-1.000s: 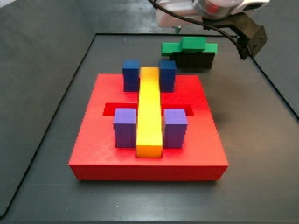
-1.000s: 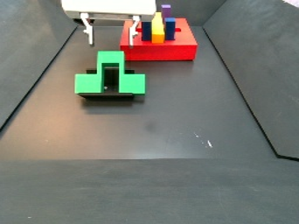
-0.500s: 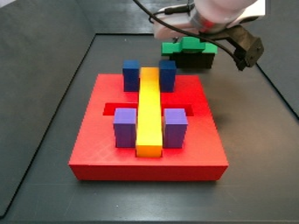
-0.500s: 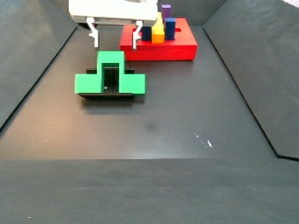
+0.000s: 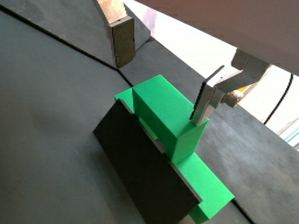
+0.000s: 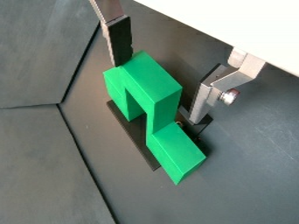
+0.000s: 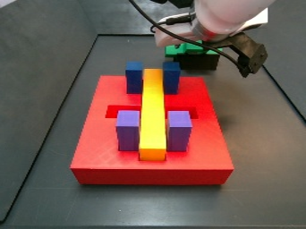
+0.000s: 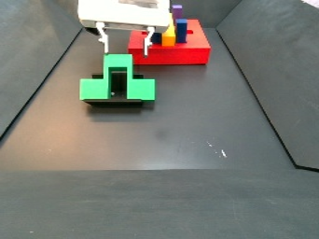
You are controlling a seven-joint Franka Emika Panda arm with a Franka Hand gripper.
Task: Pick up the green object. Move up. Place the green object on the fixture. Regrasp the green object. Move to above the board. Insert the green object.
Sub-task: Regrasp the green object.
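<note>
The green object (image 6: pixel 142 87) rests on the dark fixture (image 5: pixel 135 162); both show in both side views, the green object (image 8: pixel 116 82) on the fixture (image 8: pixel 118 103). My gripper (image 6: pixel 158 90) is open, with its silver fingers (image 5: pixel 121 39) still above the green object's raised part, clear of it. In a side view the gripper (image 8: pixel 121 45) hangs over the green object's far end. The arm partly hides the green object (image 7: pixel 180 52) and the fixture (image 7: pixel 199 63). The red board (image 7: pixel 102 156) lies apart from them.
The board (image 8: pixel 187 56) carries a long yellow bar (image 7: pixel 153 112), blue blocks (image 7: pixel 135 75) and purple blocks (image 7: pixel 180 131). Raised dark walls edge the grey floor (image 8: pixel 174 140).
My gripper has come down from above and beside the fixture towards the green object. The green object, fixture and board have not moved.
</note>
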